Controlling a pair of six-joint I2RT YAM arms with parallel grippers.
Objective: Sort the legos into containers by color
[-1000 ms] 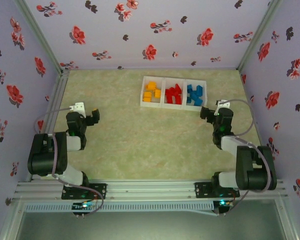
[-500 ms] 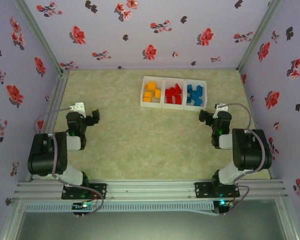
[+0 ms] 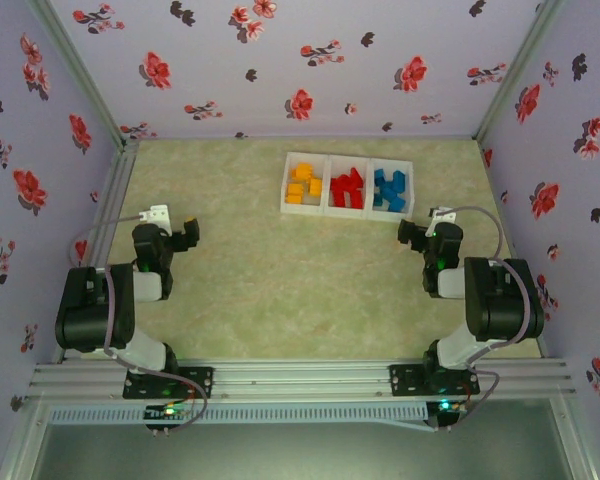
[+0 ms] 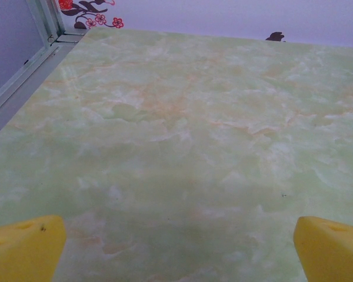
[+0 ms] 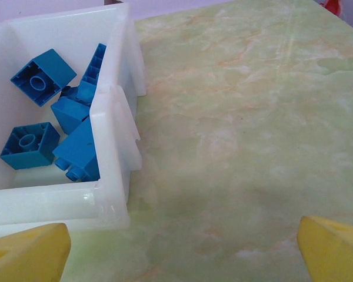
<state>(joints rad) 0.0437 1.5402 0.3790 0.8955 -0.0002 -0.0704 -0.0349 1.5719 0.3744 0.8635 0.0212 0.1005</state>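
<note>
The tabletop looks smooth, marbled and faintly glossy; the white tray and blue legos are shiny plastic.

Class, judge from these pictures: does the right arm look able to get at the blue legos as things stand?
Probably yes: the right arm ends beside the tray, jaws open, with only its low white wall before the blue legos.

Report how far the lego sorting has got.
Done: orange legos, red legos and blue legos each sit in their own tray compartment. In hand: nothing; left gripper and right gripper hang open, empty. Left: seemingly nothing; the table holds no loose legos.
</note>
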